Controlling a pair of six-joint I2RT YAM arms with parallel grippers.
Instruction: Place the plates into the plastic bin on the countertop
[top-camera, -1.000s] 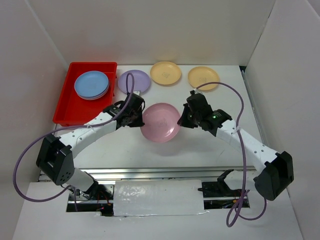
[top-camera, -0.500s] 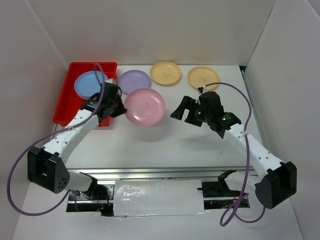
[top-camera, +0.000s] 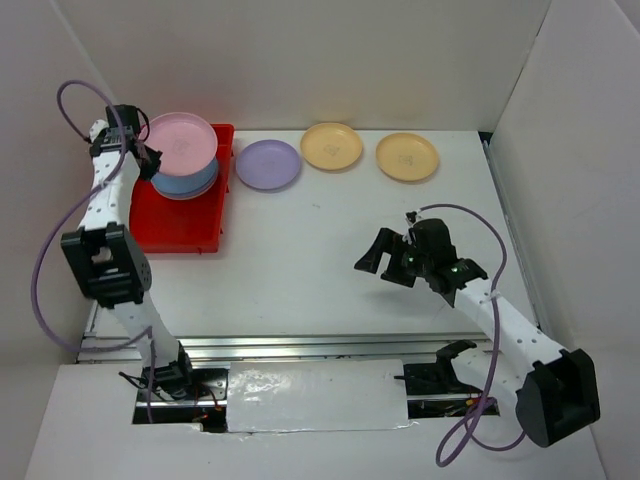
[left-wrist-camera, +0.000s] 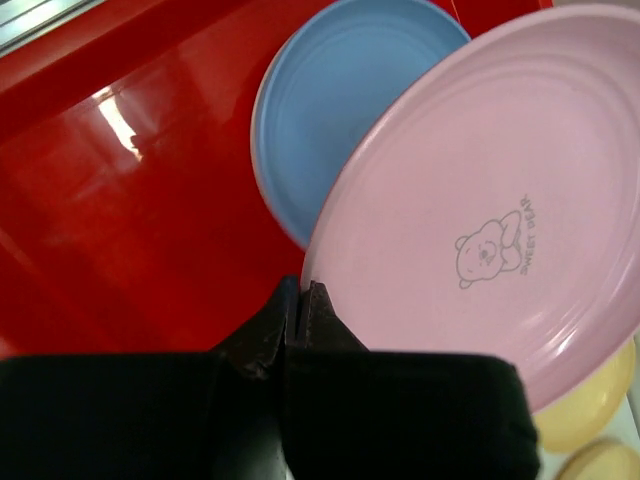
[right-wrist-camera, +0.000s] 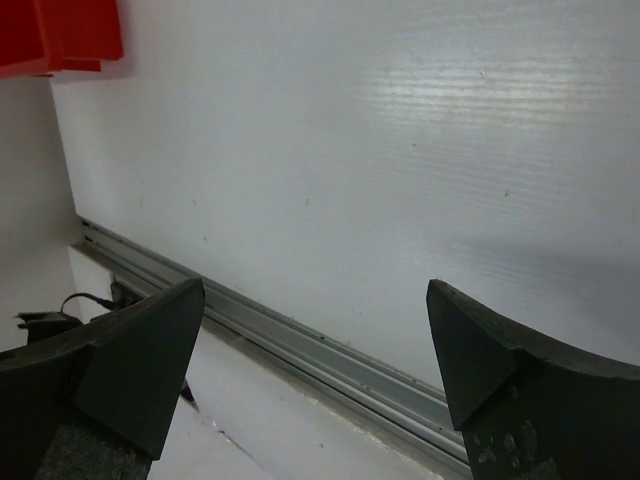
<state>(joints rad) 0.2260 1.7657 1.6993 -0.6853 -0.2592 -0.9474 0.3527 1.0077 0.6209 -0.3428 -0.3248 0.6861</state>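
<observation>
My left gripper (top-camera: 148, 150) is shut on the rim of a pink plate (top-camera: 182, 140) and holds it tilted above the blue plates (top-camera: 192, 182) stacked in the red plastic bin (top-camera: 175, 228). In the left wrist view the jaws (left-wrist-camera: 302, 295) pinch the pink plate's (left-wrist-camera: 480, 220) edge, with the blue plate (left-wrist-camera: 330, 110) and the bin floor (left-wrist-camera: 130, 200) beneath. A purple plate (top-camera: 267, 164) and two yellow plates (top-camera: 332, 146) (top-camera: 407, 156) lie on the countertop (top-camera: 300, 260) along the back. My right gripper (top-camera: 380, 262) hangs open and empty over the countertop's near right part.
The right wrist view shows my open right gripper (right-wrist-camera: 314, 290) over bare white countertop (right-wrist-camera: 350, 130), the metal rail (right-wrist-camera: 300, 340) along its edge and a corner of the bin (right-wrist-camera: 70, 35). White walls enclose the space on three sides.
The right gripper opened off the pink plate and drew back toward the near edge. The left arm carried the plate from mid-table leftward to above the bin.
</observation>
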